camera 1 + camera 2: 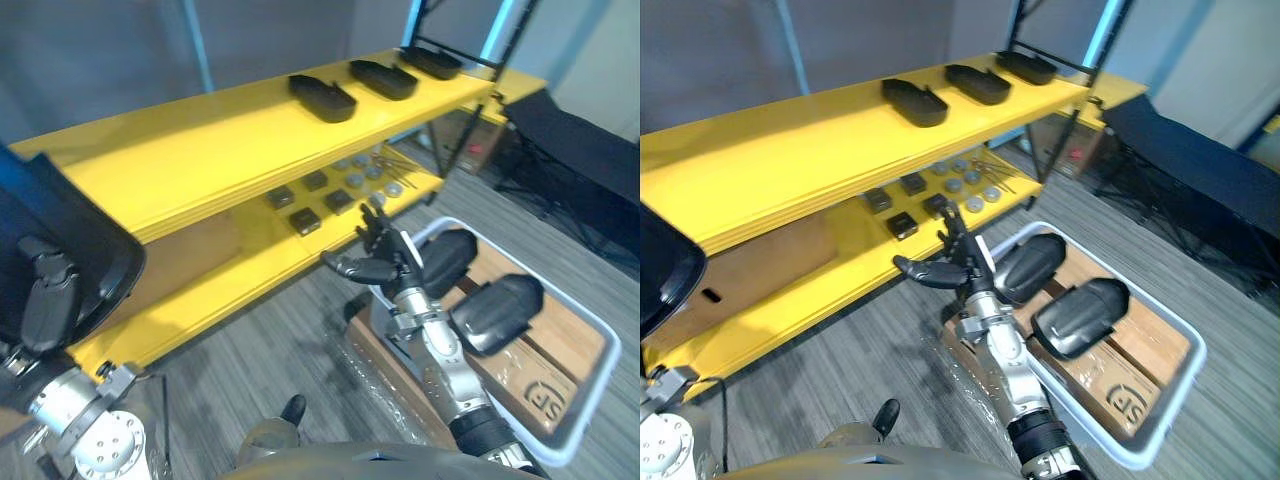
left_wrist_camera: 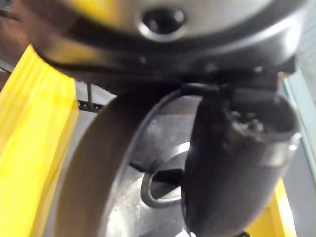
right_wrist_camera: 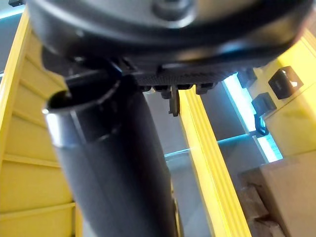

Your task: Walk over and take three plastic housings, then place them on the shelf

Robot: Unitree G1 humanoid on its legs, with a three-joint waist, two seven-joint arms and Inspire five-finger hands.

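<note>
Grey wood-look flooring runs under a yellow shelf (image 1: pixel 200 150). In the left eye view, three black housings (image 1: pixel 322 98) lie in a row along the right end of its top board, the last one by the far right corner. A pale bin (image 1: pixel 590 400) stands on the floor in front of the shelf's right end, with two more housings lying side by side in it. The right hand (image 1: pixel 385 258) hovers at the bin's rim by the shelf, just beside the farther of the two, with fingers spread and nothing in them. At the lower left edge the left hand (image 1: pixel 48 300) clamps a housing (image 1: pixel 70 225), thumb laid over its wall.

The right eye view adds small dark blocks (image 1: pixel 902 224) and silver discs (image 1: pixel 960 180) on the lower board, near its front edge.

The left wrist view shows the thumb (image 2: pixel 232 168) pressed against the hollow inside of the held housing.

In the right wrist view the hand's thumb stands free against the shelf's yellow edges, touching nothing.

These look like moulded plastic shells, probably light and stiff, and glossy enough to slip. They are hollow with a thin rim, so the safest grip seems to be across the narrow width, thumb inside one wall and fingers outside. A squeeze on the domed back would likely slide off.
</note>
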